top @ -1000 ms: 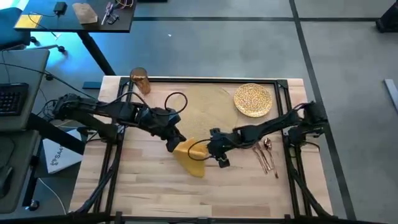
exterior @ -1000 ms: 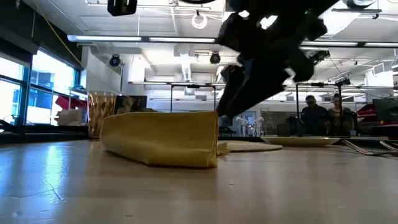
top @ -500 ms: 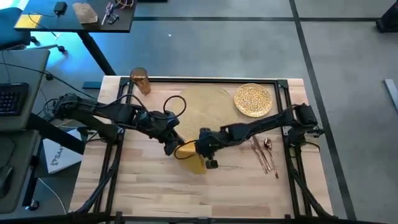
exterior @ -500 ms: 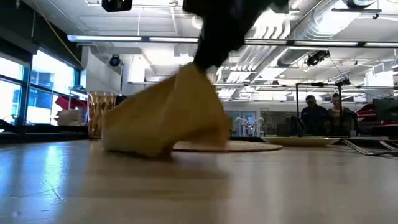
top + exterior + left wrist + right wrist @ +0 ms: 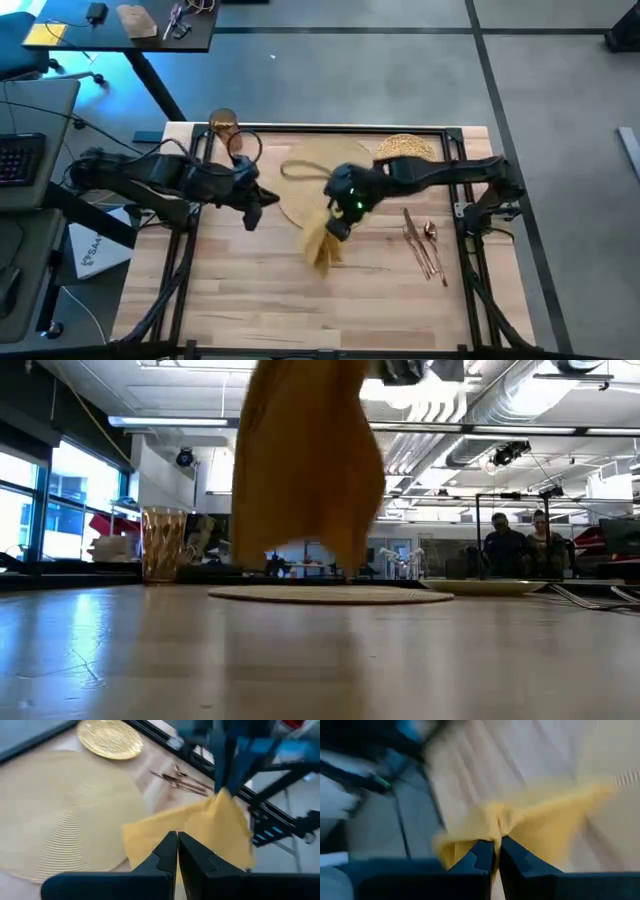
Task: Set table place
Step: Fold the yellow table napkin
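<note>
A yellow napkin (image 5: 322, 246) hangs in the air over the table (image 5: 250, 300), just in front of the round woven placemat (image 5: 305, 180). My right gripper (image 5: 340, 212) is above it, shut on its top. In the low view the napkin (image 5: 305, 460) hangs clear of the wood. My left gripper (image 5: 256, 207) is to the napkin's left, shut and holding nothing (image 5: 177, 847). The gold plate (image 5: 405, 147) lies at the far right, partly under my right arm. An amber cup (image 5: 222, 128) stands at the far left. Copper cutlery (image 5: 425, 245) lies on the right. My right gripper pinches a bunched top part of the napkin (image 5: 496, 822) between its two fingers, which come at it from above. One layer or several, I cannot tell. The cloth hangs slack below the fingers, lifted clear of the table (image 5: 300, 510).
The black rail frame (image 5: 320, 128) runs around the tabletop. Bare wood lies along the near half of the table (image 5: 300, 310). A dark desk (image 5: 120, 25) with small items stands beyond the far left corner. People sit in the room behind (image 5: 510, 545).
My right gripper has risen and gone toward the placemat with the napkin. The napkin lay folded on the table before; it now hangs below the fingers, clear of the wood. My left gripper has drawn back toward the table's left edge, away from the napkin.
</note>
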Controlling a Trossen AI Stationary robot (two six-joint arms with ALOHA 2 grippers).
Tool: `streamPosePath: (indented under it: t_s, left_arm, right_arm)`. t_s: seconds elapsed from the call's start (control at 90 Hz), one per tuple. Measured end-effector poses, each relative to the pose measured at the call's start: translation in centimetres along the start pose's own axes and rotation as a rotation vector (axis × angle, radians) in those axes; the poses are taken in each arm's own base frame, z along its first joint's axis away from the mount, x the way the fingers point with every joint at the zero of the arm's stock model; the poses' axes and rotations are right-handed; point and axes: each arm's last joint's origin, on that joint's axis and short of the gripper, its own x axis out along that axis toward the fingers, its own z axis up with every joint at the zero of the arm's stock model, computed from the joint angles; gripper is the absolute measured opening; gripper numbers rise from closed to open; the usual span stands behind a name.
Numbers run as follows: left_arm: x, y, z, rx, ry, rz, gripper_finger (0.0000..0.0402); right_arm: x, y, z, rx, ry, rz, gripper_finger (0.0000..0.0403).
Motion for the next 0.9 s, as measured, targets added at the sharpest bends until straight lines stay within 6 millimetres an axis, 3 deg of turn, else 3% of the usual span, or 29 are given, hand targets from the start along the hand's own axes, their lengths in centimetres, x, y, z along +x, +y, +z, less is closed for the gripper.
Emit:
streamPosePath:
  t_s: [0.2, 0.378, 0.689, 0.9]
  left_arm:
    - [-0.1, 0.5, -0.5, 0.034, 0.046, 0.05, 0.0]
    - [0.4, 0.5, -0.9, 0.111, 0.104, 0.058, 0.0]
    - [0.6, 0.4, -1.0, 0.179, 0.127, 0.038, 0.0]
    - [0.6, 0.5, -1.2, 0.19, 0.139, 0.045, 0.0]
  right_arm:
    - [5.3, -3.0, -1.6, 0.145, 0.137, 0.075, 0.0]
    - [7.5, -4.4, -2.3, 0.157, 0.142, 0.129, 0.0013]
    - [10.0, -6.3, -4.7, 0.03, 0.174, 0.035, 0.0153]
    - [10.2, -5.2, -5.4, -0.087, 0.182, 0.086, 0.0213]
